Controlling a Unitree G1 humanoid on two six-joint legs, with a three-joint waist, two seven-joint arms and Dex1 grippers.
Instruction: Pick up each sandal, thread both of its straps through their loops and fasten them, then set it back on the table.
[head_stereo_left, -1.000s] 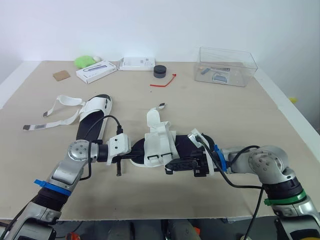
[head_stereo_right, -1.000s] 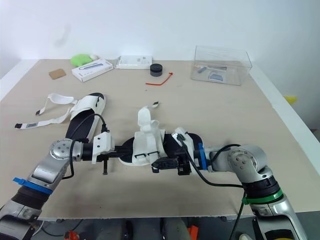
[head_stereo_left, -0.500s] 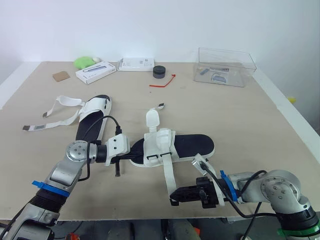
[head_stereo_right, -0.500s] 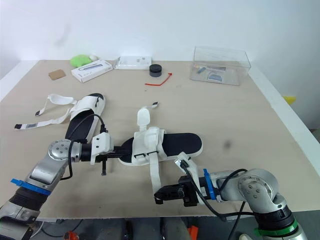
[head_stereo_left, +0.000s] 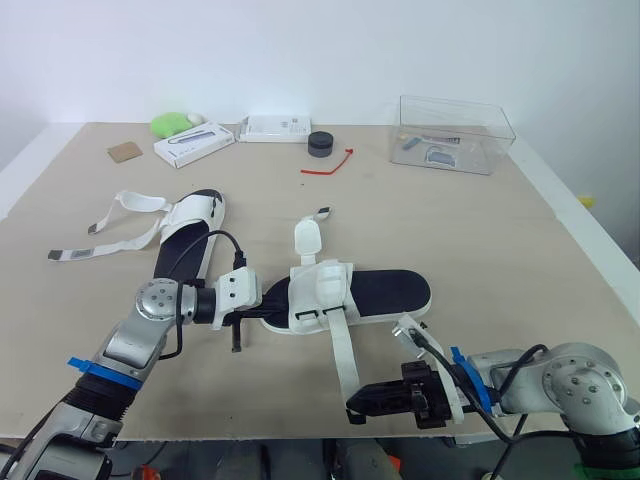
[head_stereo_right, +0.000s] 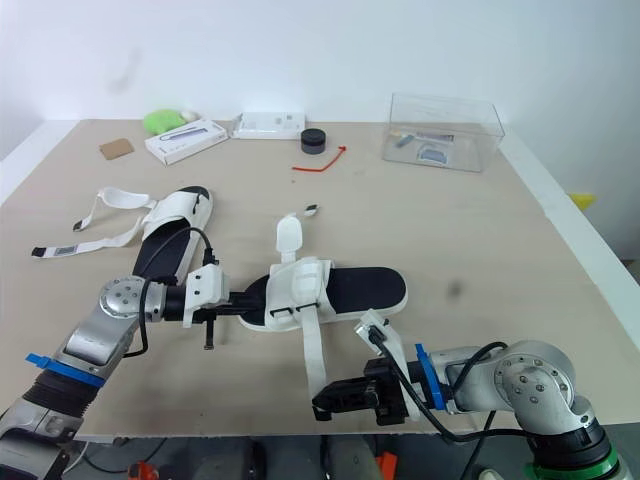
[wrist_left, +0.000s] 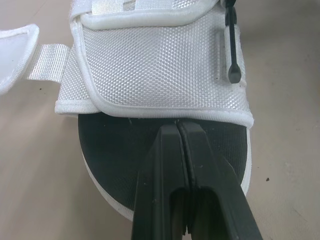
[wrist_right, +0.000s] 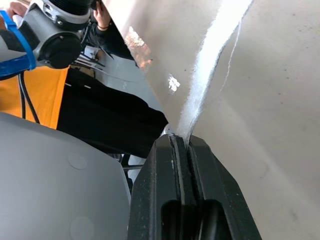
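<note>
Sandal (head_stereo_left: 385, 290) lies near the front edge of the counter (head_stereo_left: 480, 240), long axis parallel to that edge. Its strap (head_stereo_left: 343, 355) runs straight toward the edge into the right pincer (head_stereo_left: 358, 410), which is clamped on the strap tip. The left pincer (head_stereo_left: 262, 300), fingers together, bears on the left end.

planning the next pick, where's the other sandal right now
Left eye view: the second sandal lies on the table's left side, straps loose, just beyond the left claw and the near sandal.
</note>
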